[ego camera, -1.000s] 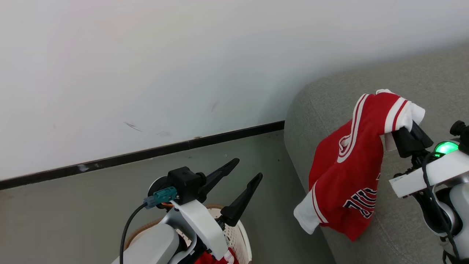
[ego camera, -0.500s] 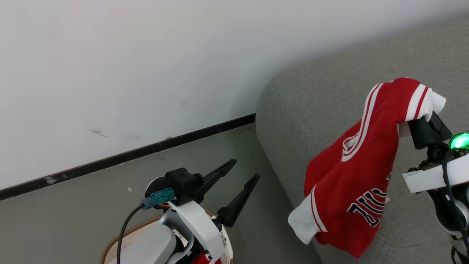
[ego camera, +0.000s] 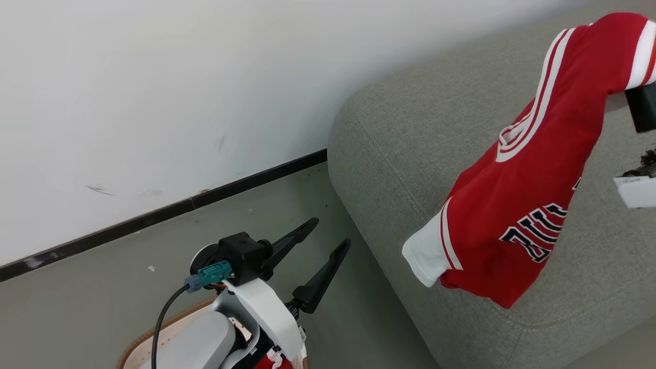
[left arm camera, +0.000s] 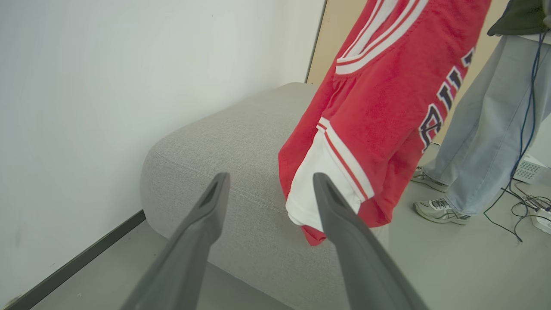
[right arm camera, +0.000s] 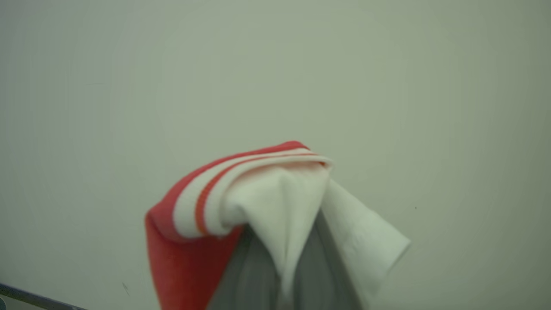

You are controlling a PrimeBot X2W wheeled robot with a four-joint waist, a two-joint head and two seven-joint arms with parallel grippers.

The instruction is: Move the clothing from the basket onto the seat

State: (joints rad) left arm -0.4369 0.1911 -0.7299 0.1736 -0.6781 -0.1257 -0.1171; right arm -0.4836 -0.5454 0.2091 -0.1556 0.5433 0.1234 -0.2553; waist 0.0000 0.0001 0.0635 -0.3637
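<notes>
Right gripper (right arm camera: 280,262) is clamped tight on the white-trimmed edge of the red jersey (ego camera: 528,195), so that piece hangs down and to the left of it, in the air over the seat (ego camera: 410,143). It's soft fabric with white stripes and navy-and-white letters. The lowest hem is close to the cushion, but I can't tell if it touches.

Left gripper (ego camera: 330,231) is spread wide with nothing in it. Its fingers are long, dark, smooth wedges. Just ahead and right of its tips is the sofa's rounded corner, a coarse grey weave with a stitched seam along the edge. Off to its left there's bare grey floor (ego camera: 102,292) running to a black skirting strip (ego camera: 154,218) and a plain white wall (ego camera: 154,77), so loads of room there.

Right under its wrist sits the basket (ego camera: 148,335), showing its brown woven-look rim and a scrap of red fabric (ego camera: 264,363) inside.

Beyond the jersey in the left wrist view, a person's jeans leg (left arm camera: 486,129) and sneakers (left arm camera: 439,212) stand by loose cables (left arm camera: 527,198).
</notes>
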